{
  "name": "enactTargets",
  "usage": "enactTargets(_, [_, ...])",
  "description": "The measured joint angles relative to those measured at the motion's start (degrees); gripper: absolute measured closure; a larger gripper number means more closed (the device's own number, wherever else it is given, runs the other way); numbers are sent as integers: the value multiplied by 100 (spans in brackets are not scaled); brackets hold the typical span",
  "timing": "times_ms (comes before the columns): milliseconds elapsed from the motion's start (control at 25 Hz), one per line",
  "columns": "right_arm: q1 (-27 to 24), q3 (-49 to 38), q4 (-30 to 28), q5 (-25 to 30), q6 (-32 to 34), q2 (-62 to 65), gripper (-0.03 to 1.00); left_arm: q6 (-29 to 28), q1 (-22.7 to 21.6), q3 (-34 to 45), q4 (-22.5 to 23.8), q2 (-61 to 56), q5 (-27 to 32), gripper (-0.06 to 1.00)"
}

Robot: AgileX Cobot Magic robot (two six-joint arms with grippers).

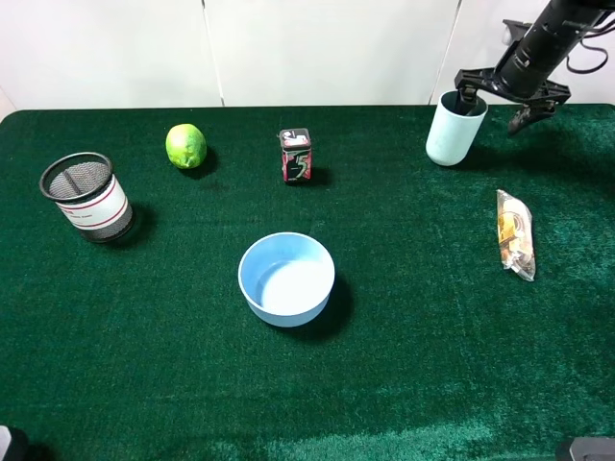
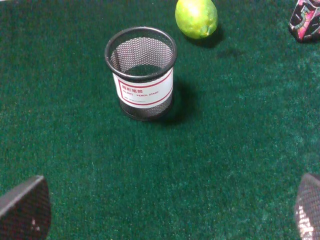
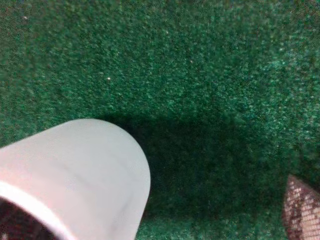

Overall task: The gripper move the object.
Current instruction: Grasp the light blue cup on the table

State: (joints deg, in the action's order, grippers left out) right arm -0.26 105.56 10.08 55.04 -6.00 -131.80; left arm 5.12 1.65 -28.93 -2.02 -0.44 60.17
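The object, a tall pale blue-green cup [image 1: 452, 132], stands upright at the far right of the green table. My right gripper [image 1: 496, 108] hovers at its rim with its jaws spread. One finger is inside the cup's mouth and the other is out to the cup's right. The right wrist view shows the cup's side [image 3: 75, 170] close up and one fingertip [image 3: 302, 212] apart from it. My left gripper [image 2: 167, 215] is open and empty, well above the table on the near side of the black mesh cup [image 2: 142, 72].
The black mesh cup [image 1: 86, 197] stands at the left, a lime [image 1: 185, 145] behind it. A small red-black box [image 1: 295, 155] is at the back centre, a light blue bowl [image 1: 286, 279] in the middle and a wrapped snack [image 1: 515, 233] at the right.
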Motion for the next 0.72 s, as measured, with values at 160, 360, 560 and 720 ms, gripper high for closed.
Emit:
enactTargets(160, [0, 11, 14, -68, 0, -42, 49, 0, 0, 0, 0, 0, 0, -5])
enactTargets(360, [0, 11, 20, -87, 0, -47, 68, 0, 0, 0, 0, 0, 0, -5])
enactTargets(560, [0, 11, 31, -87, 0, -47, 87, 0, 0, 0, 0, 0, 0, -5])
enactTargets(720, [0, 18, 78, -82, 0, -47, 95, 0, 0, 0, 0, 0, 0, -5])
